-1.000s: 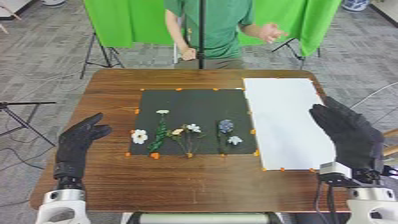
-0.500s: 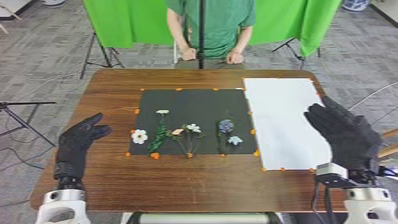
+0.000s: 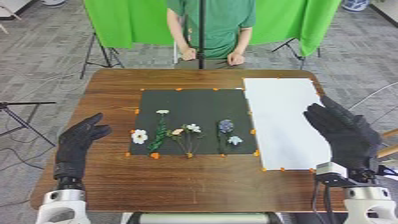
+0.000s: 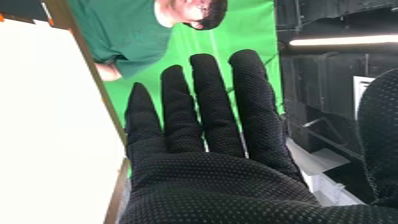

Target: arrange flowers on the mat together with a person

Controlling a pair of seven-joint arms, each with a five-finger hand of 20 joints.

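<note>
Your right hand [image 3: 342,127] is hanging open beside the table's right side, its fingers straight and slightly spread in the right wrist view, gripping nothing. Just inward, the white sheet [image 3: 284,125] is lying alongside the dark mat [image 3: 191,100]. On the mat's near half, nearest your right hand, the blue-purple flower [image 3: 226,125] is lying with the small pale bloom [image 3: 234,140] just beside it. Next come the white flower [image 3: 193,128] and the cream flower [image 3: 178,132], their thin stems running close together toward you. Farther left, the long green stem [image 3: 160,135] is leaning slightly, and the broad white flower [image 3: 139,136] is sitting near the mat's left edge. Beyond it, your left hand [image 3: 76,142] is hovering above the table's left side, fingers relaxed, thumb apart, holding nothing.

The step in hand is probably waiting between placements; how much remains, you cannot tell. If you are adjusting a flower next, be coming in over the white sheet, keeping your palm high, and closing gently on one stem, away from its petals. Watch the central pair: their stems could be catching together, so you should be lifting before sliding.
</note>
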